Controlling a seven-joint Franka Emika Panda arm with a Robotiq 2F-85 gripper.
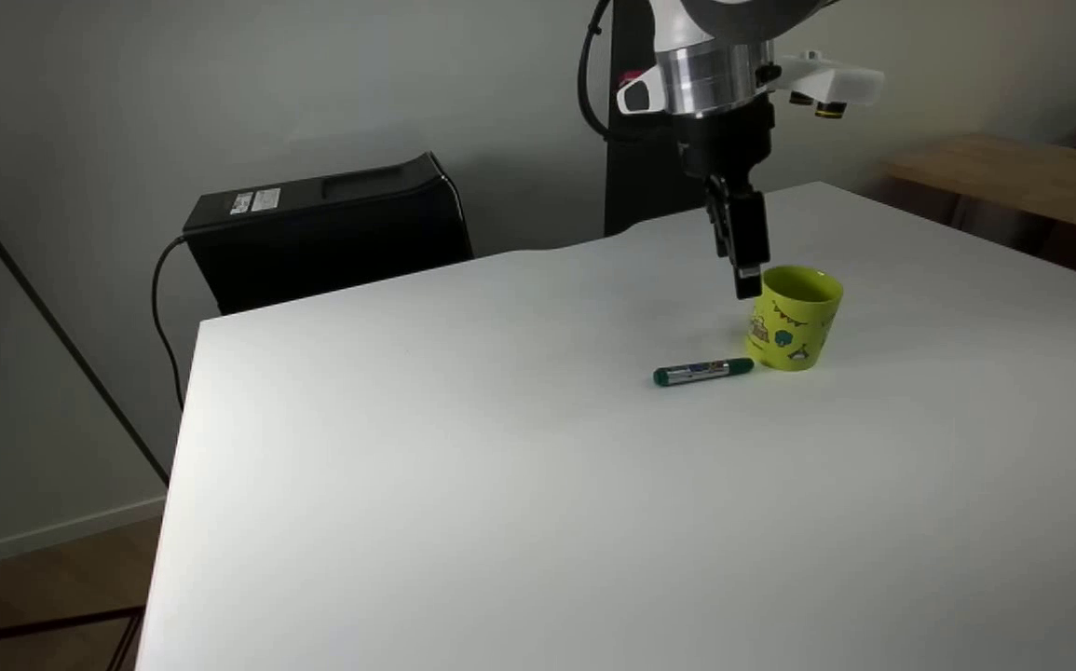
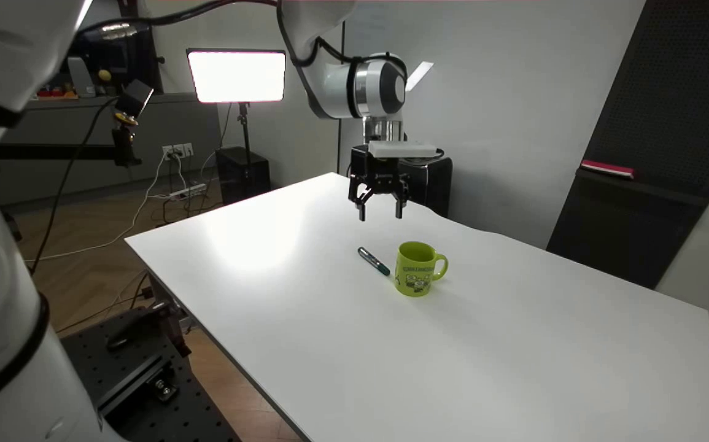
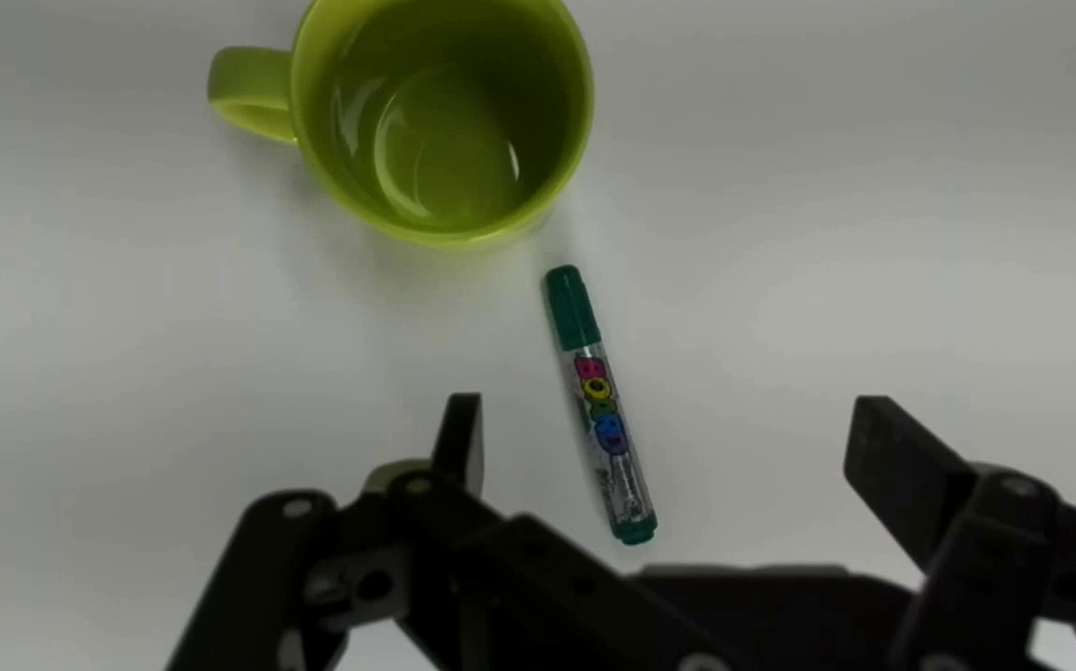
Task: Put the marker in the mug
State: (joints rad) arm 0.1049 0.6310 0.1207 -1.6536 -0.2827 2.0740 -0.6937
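Observation:
The yellow-green mug [image 1: 794, 326] [image 2: 414, 276] stands upright on the white table in both exterior views. In the wrist view, the mug [image 3: 444, 140] is at the top, its inside shows bare, and its handle points left. The green-capped marker [image 1: 703, 372] [image 2: 374, 261] lies flat beside the mug. In the wrist view, the marker [image 3: 601, 405] has its capped end toward the mug, with a small gap between. My gripper [image 2: 380, 213] is open and empty above the table. In the wrist view, the gripper's fingers [image 3: 673, 438] are wide apart on either side of the marker's lower part, above it.
The white table [image 1: 500, 522] carries the mug and marker. A black box-shaped device [image 1: 333, 224] stands behind the table's far edge. A dark panel [image 2: 655, 141] stands beyond the table. A lit lamp panel [image 2: 236, 75] stands in the back.

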